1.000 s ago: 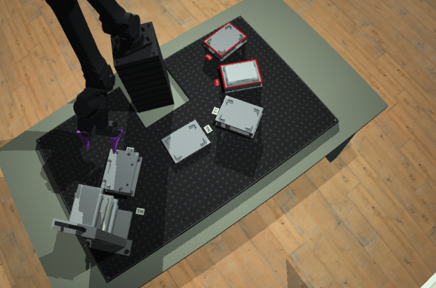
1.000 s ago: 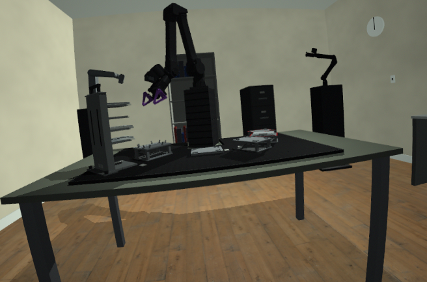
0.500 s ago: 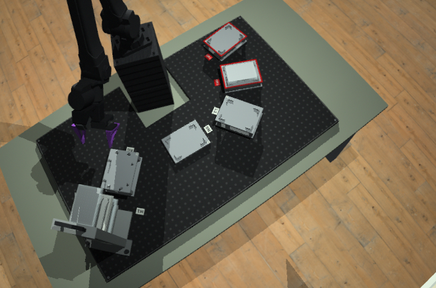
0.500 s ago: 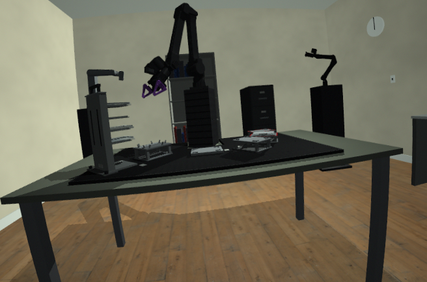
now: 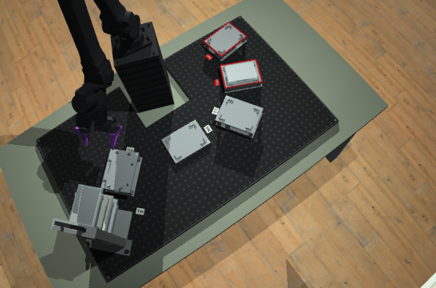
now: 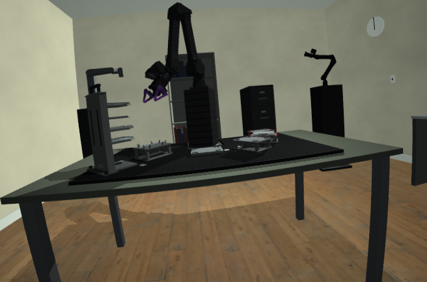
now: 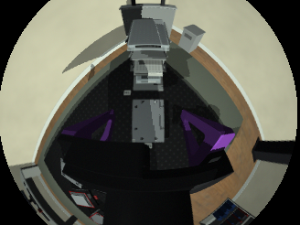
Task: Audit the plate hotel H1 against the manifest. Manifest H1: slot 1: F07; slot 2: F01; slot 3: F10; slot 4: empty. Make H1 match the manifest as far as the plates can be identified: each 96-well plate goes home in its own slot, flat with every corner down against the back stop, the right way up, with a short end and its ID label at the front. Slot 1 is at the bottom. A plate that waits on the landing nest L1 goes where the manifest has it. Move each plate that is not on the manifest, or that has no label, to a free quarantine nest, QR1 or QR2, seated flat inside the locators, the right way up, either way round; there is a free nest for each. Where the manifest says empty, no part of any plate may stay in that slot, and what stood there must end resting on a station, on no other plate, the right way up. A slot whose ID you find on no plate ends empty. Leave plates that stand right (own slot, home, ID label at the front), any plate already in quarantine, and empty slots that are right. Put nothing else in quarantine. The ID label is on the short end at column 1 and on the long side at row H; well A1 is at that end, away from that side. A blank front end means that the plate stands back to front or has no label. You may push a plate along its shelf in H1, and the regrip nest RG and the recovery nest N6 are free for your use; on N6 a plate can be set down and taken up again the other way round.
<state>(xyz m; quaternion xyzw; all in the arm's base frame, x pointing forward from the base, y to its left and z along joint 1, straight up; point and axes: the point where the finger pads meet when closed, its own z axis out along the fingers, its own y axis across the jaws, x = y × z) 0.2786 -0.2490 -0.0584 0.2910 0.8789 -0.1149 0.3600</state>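
The grey plate hotel H1 (image 5: 95, 214) stands at the near left corner of the black mat; from the side (image 6: 103, 127) its four shelves (image 6: 120, 120) look thin, and I cannot tell whether plates lie on them. My gripper (image 5: 99, 136) (image 6: 154, 94) with purple fingers is open and empty. It hangs high above the mat, tilted down toward the hotel. In the wrist view the gripper (image 7: 149, 136) frames the regrip nest (image 7: 148, 118), with the hotel (image 7: 148, 32) beyond. A white plate (image 5: 241, 72) sits in one red-framed quarantine nest.
The regrip nest (image 5: 121, 171) lies just in front of the hotel. A flat grey nest (image 5: 185, 140) and a raised grey nest (image 5: 239, 116) stand mid-mat. A second red-framed nest (image 5: 225, 38) is at the far side. The arm's black base block (image 5: 142, 70) stands behind.
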